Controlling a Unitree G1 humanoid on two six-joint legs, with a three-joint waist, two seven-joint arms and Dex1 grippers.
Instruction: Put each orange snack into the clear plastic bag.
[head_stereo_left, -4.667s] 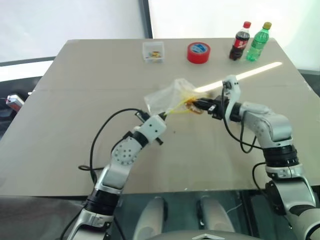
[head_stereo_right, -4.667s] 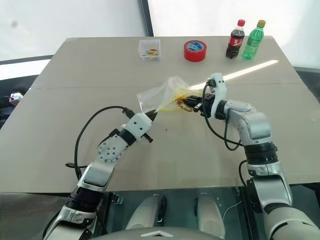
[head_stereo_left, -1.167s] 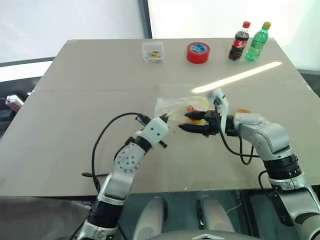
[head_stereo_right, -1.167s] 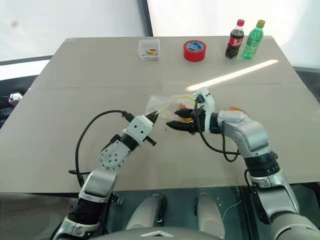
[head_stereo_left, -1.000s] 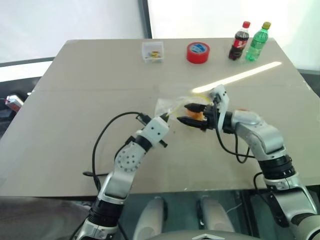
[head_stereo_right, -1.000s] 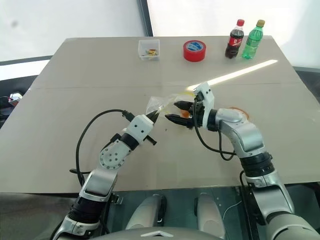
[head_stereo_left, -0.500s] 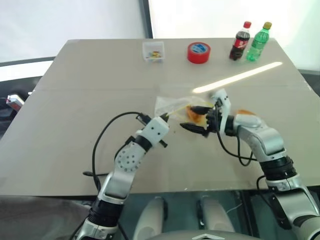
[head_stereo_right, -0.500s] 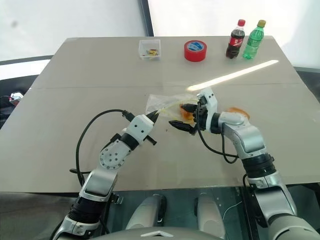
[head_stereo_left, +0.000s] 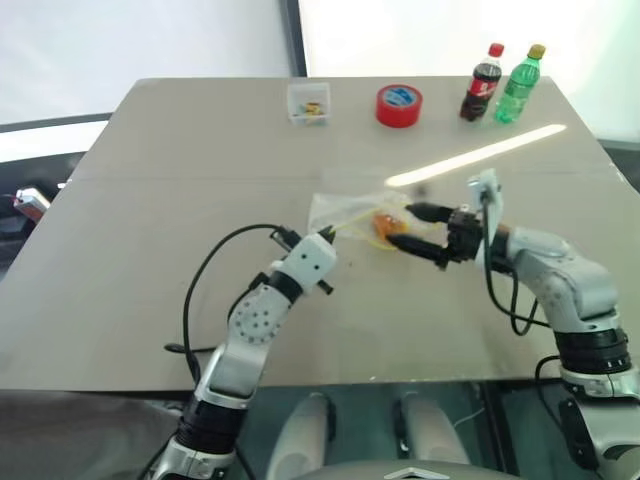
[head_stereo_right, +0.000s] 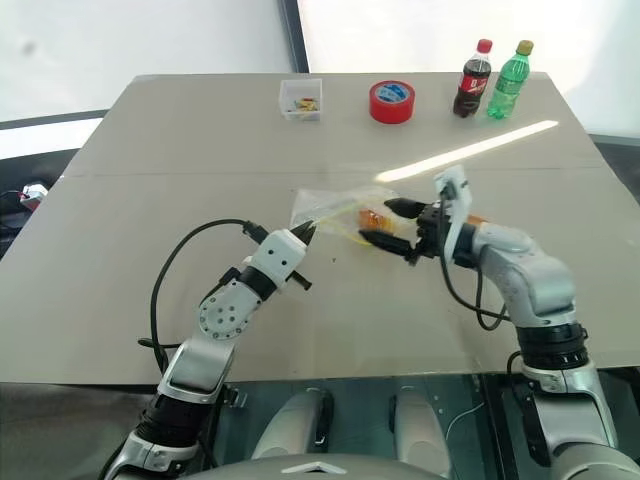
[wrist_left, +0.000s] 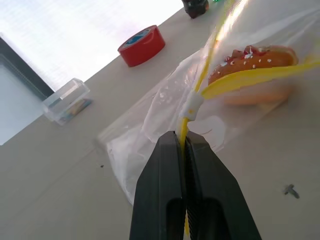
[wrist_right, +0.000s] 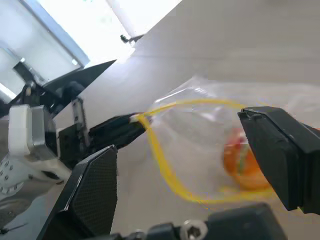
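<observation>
On the tabletop (head_stereo_left: 150, 200), the right gripper (head_stereo_left: 412, 228) is drawing back with released jaws, leaving an orange snack (head_stereo_left: 384, 222) inside the clear plastic bag (head_stereo_left: 345, 212); the left gripper (head_stereo_left: 328, 235) stays clenched on its yellow strip (wrist_left: 192, 107).

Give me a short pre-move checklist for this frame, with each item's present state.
1. Left gripper shut on the clear plastic bag's yellow strip: ok.
2. Bag mouth held open toward the right gripper: ok.
3. One orange snack inside the bag: ok.
4. Right gripper open and empty: ok.
5. Second orange snack located: ok.
6. Table around the bag free of obstacles: ok.
</observation>
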